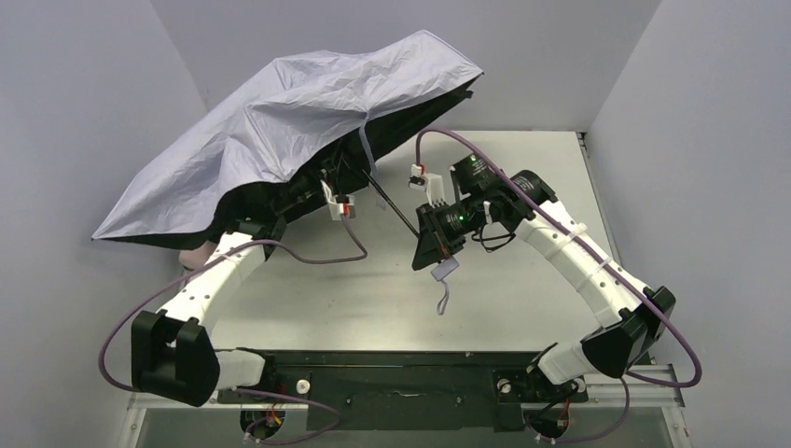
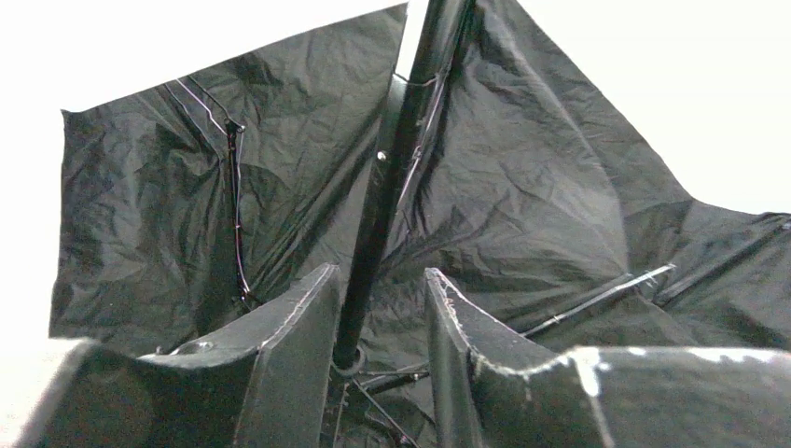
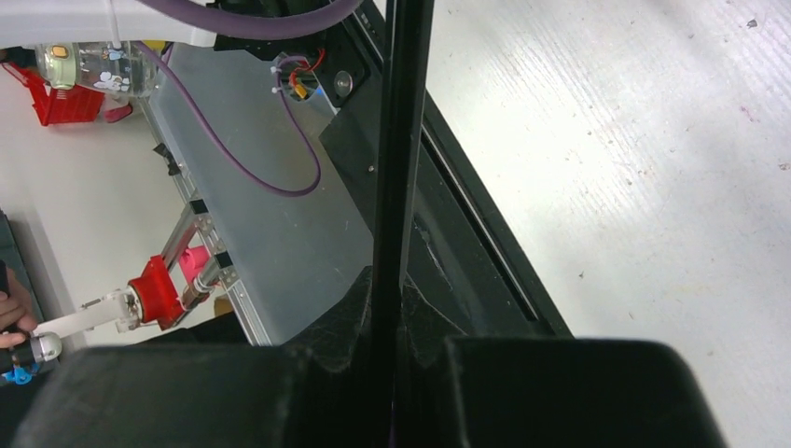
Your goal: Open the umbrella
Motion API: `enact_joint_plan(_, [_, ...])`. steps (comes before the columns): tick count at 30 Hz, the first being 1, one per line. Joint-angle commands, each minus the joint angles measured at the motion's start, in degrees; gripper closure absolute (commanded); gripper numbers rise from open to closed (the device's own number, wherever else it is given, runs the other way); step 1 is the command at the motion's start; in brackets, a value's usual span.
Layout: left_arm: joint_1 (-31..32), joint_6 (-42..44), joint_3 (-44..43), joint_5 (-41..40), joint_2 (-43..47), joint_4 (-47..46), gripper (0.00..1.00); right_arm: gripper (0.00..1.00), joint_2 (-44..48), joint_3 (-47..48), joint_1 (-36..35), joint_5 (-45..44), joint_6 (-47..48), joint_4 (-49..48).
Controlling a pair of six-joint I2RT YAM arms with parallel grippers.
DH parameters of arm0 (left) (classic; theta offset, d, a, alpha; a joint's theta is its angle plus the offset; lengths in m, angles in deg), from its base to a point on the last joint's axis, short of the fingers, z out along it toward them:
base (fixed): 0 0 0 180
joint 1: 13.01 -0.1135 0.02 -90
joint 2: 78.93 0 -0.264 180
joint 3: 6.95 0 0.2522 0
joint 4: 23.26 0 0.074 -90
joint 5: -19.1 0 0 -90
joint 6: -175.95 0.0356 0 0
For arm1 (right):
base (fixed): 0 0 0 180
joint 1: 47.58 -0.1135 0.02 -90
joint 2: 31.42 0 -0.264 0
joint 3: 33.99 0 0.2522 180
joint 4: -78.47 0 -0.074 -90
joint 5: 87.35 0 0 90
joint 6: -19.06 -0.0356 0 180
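Note:
The umbrella (image 1: 280,121) is partly spread at the back left, with pale lilac fabric on top and black underneath (image 2: 522,187). Its thin black shaft (image 1: 396,210) slants down to the right. My right gripper (image 1: 431,245) is shut on the shaft's lower end (image 3: 396,168), just above the small lilac handle (image 1: 446,269). My left gripper (image 2: 381,271) sits under the canopy, mostly hidden in the top view. It is open, a finger on either side of the shaft (image 2: 382,205), with a gap on the right side. The runner ring (image 2: 350,359) lies just below the fingertips.
A pale pink-beige case (image 1: 191,257) peeks out from under the canopy's low left edge. The handle strap (image 1: 442,299) hangs over the white table (image 1: 522,187). Grey walls close in on the left, right and back. The black base rail (image 1: 401,373) runs along the near edge.

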Motion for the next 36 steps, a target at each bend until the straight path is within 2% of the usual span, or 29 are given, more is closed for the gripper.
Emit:
enact_joint_plan(1, [1.2, -1.9, 0.2, -5.9, -2.6, -11.4, 0.66, 1.00, 4.1, 0.6, -1.1, 2.2, 2.6, -7.0])
enact_joint_plan(3, [1.3, -2.4, 0.4, -7.8, -4.0, -14.0, 0.69, 1.00, 4.1, 0.6, -1.3, 2.2, 2.6, -6.7])
enact_joint_plan(8, [-0.1, -2.9, -0.7, -13.2, -8.0, -17.1, 0.83, 1.00, 4.5, 0.4, -1.4, 2.3, 4.0, -5.0])
enact_joint_plan(12, [-2.7, -2.5, -1.2, -15.6, -10.8, -20.7, 0.89, 1.00, 5.6, -0.6, -1.3, 1.0, 6.1, -2.3])
enact_joint_plan(16, [-6.7, -0.6, -3.7, -19.3, -15.2, -24.0, 0.87, 1.00, 7.1, -2.3, -1.3, -1.2, 10.3, 2.9])
enact_joint_plan(24, [-15.2, 1.4, -13.9, -23.9, -24.6, -29.0, 0.75, 1.00, 9.4, -6.0, -1.3, -5.4, 14.6, 6.2])
enact_joint_plan(28, [-18.1, 0.7, -18.2, -24.8, -25.8, -25.3, 0.85, 1.00, 10.2, -7.6, -1.1, -8.9, 16.4, 7.1])
enact_joint_plan(36, [-22.1, 2.4, -22.8, -29.9, -29.3, -26.9, 0.85, 1.00, 12.3, -12.4, -1.2, -17.7, 19.3, 8.2])
